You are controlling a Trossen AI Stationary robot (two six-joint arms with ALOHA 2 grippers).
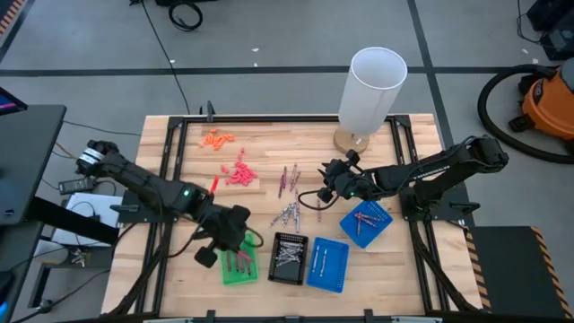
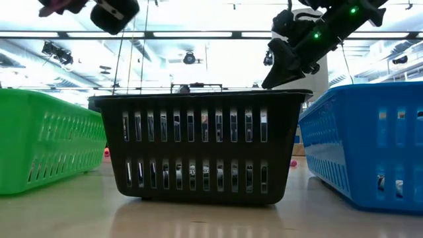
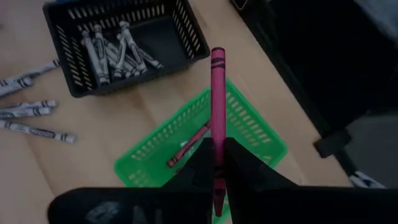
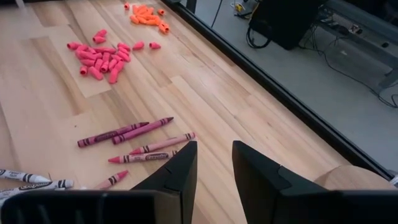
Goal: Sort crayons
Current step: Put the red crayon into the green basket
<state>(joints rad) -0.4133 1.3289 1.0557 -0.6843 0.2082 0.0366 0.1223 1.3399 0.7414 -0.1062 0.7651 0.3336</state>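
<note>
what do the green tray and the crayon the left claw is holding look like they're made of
Green tray: looks like moulded plastic, glossy, with a slotted lattice floor and walls; uniform bright colour suggests plastic rather than metal. Crayon, shut in the left claw above that tray: probably wax inside a matte magenta paper wrapper, judging by the black printed bands near its end; the wax itself can't be confirmed.

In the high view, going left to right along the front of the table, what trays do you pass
Green tray under the left gripper, which holds a crayon → black tray of grey crayons → blue tray → second blue tray, set farther back, near the right gripper.
</note>
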